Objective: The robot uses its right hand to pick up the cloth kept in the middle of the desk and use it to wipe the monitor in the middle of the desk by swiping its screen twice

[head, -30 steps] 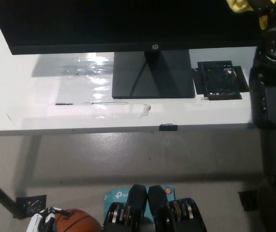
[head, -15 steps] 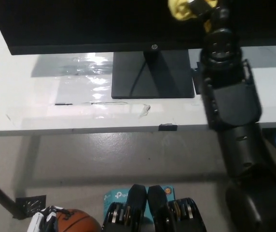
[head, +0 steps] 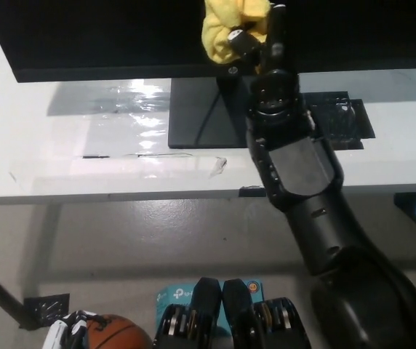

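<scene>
Wipe step underway: right hand [head: 255, 36] grasping yellow cloth [head: 226, 29], pressed on monitor [head: 106, 36] screen near 12 o'clock. Next: second swipe, keep contact. Left hand [head: 61, 334] at 7 o'clock, grip unclear.

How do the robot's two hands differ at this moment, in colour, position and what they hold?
The right hand is black, raised against the monitor and shut on a yellow cloth. The left hand is white, low at the picture's bottom left beside a basketball, holding nothing visible; whether it is open cannot be told.
</scene>
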{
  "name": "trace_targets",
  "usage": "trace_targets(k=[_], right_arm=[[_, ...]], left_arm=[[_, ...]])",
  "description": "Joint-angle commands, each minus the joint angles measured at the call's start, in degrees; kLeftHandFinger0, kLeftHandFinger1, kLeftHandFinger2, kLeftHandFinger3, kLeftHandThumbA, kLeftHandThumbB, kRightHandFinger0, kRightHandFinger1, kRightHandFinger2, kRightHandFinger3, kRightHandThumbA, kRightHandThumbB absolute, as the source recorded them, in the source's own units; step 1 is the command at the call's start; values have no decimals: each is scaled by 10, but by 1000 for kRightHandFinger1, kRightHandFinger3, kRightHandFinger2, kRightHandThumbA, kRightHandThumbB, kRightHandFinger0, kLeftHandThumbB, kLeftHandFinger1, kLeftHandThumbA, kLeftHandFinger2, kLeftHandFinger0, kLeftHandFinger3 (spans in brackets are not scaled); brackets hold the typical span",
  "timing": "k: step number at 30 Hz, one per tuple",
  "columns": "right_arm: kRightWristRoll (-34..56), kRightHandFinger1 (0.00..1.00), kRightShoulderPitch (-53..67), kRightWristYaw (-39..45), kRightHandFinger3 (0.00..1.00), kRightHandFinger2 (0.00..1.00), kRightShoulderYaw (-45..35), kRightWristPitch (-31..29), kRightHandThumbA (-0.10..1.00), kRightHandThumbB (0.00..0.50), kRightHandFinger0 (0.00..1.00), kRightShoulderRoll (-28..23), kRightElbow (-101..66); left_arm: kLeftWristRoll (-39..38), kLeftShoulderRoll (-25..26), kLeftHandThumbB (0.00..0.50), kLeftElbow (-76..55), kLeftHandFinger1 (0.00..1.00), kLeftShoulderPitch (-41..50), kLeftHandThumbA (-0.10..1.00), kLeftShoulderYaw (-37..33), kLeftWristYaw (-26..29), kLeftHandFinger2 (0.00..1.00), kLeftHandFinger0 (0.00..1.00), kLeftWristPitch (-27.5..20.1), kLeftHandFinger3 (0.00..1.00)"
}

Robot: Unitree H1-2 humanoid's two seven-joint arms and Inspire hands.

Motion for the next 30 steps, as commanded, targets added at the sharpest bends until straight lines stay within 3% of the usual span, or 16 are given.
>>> trace_targets(k=[1,2,5,6,7,10,13,14,15,16,18,20,21,25,28,30], right_arm=[[-3,0,-61,-20,328,11,3,-43,-100,304,0,17,0],[-3,0,-60,-17,351,15,5,-41,-100,292,0,17,-4],[-11,0,-53,-7,227,75,15,-35,-100,269,0,11,-24],[-12,0,-43,3,45,106,19,-50,-100,295,0,2,-33],[-11,0,-38,7,2,119,21,-56,-100,331,0,-3,-37],[-9,0,-10,26,0,136,24,-42,-100,329,0,-23,-88],[-10,0,33,53,42,128,28,7,-100,192,0,-46,-179],[0,0,45,57,374,115,20,17,-100,187,0,-47,-205],[3,0,51,65,407,112,20,18,-100,126,0,-51,-217],[4,0,74,83,264,112,24,31,-100,74,0,-66,-256],[4,0,121,119,49,143,28,46,-100,94,0,-98,-327],[7,0,139,134,65,233,21,46,-100,43,0,-108,-349],[4,11,160,152,87,245,18,46,-100,57,0,-123,-374],[-8,0,210,181,292,334,4,46,-100,4,0,-158,-415],[-30,0,240,200,177,324,6,46,-100,22,0,-199,-421],[-30,0,273,210,135,334,18,46,-100,82,0,-245,-413]], left_arm=[[9,3,500,-12,0,6,794,-5,-1,0,0,-18,0],[9,3,500,-11,0,5,796,-5,-2,0,0,-21,0],[3,1,500,-21,0,8,777,-3,-3,0,0,-7,0],[5,2,500,-22,0,9,778,-3,-3,0,0,-7,0],[6,3,500,-23,0,9,780,-4,-3,0,0,-6,0],[7,4,500,-16,0,6,801,-2,0,0,0,-15,0],[2,4,500,-17,0,6,796,-1,-3,0,0,-15,0],[7,5,500,-13,0,5,807,0,0,0,0,-24,0],[5,5,500,-10,0,4,799,2,1,0,0,-25,0],[8,5,500,-12,0,4,805,1,4,0,0,-21,0],[4,4,500,-14,0,6,788,3,2,0,0,-13,0],[-1,4,500,-12,0,6,775,3,-3,0,0,-16,0],[-4,3,500,-13,0,6,775,4,-4,0,0,-16,0],[-2,3,500,-20,0,9,769,3,-2,0,0,-8,0],[-3,4,500,-20,0,5,765,4,-3,0,0,-10,0],[-10,5,500,-11,0,2,768,5,-9,0,0,-19,0]])
